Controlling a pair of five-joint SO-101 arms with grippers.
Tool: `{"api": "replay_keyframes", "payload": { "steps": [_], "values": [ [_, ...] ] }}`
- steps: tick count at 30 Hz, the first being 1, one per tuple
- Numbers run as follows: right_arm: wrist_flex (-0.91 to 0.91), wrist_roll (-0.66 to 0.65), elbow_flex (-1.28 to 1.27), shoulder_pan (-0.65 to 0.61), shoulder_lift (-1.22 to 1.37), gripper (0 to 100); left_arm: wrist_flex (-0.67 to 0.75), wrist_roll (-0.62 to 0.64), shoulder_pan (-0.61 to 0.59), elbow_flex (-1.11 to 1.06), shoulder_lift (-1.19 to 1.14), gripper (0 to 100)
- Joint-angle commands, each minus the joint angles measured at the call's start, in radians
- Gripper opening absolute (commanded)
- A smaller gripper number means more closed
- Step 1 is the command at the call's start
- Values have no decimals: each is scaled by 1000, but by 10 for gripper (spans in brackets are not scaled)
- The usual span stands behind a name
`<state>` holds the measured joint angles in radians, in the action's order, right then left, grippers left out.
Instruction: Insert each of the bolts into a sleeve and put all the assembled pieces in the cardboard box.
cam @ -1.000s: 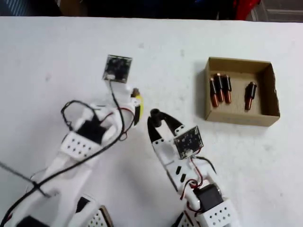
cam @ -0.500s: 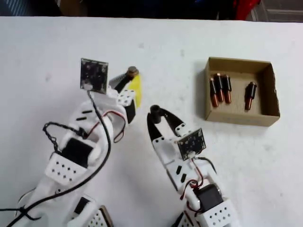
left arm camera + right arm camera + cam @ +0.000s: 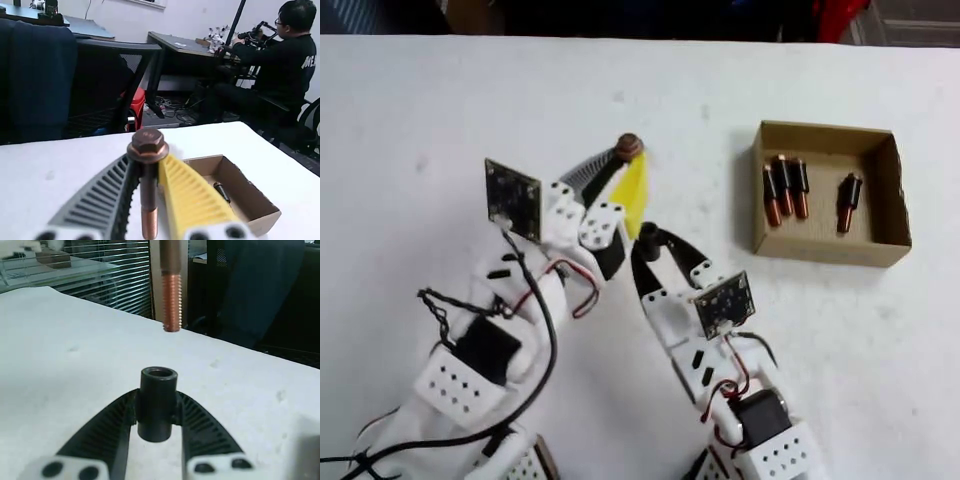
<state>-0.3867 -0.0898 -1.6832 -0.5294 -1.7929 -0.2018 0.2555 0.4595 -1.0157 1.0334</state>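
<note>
My left gripper, with one grey and one yellow finger, is shut on a copper bolt held upright, hex head on top. My right gripper is shut on a black sleeve, which stands upright with its bore facing up. In the right wrist view the bolt's threaded end hangs above and a little beyond the sleeve, apart from it. The cardboard box sits at the right and holds several assembled pieces, with one more lying apart from them.
The white table stretches wide to the left and back. Both arms' bodies and loose cables fill the near middle. Beyond the far edge is an office with chairs and desks.
My left arm has swung right and toward the right gripper, carrying the bolt up and over near the sleeve. The right arm has stayed almost still.
</note>
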Motion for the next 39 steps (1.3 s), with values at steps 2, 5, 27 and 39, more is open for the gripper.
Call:
{"api": "replay_keyframes", "payload": {
  "steps": [2,5,27,39],
  "values": [
    [12,3,-6,1,-5,17,34,-8,16,9,39,22],
    [12,0,-6,1,-5,17,34,-8,27,-6,41,22],
    [10,-2,-6,2,-5,17,-40,-8,64,-8,56,22],
    [10,-2,-6,2,-5,17,-115,-3,62,-34,174,22]
  ]
}}
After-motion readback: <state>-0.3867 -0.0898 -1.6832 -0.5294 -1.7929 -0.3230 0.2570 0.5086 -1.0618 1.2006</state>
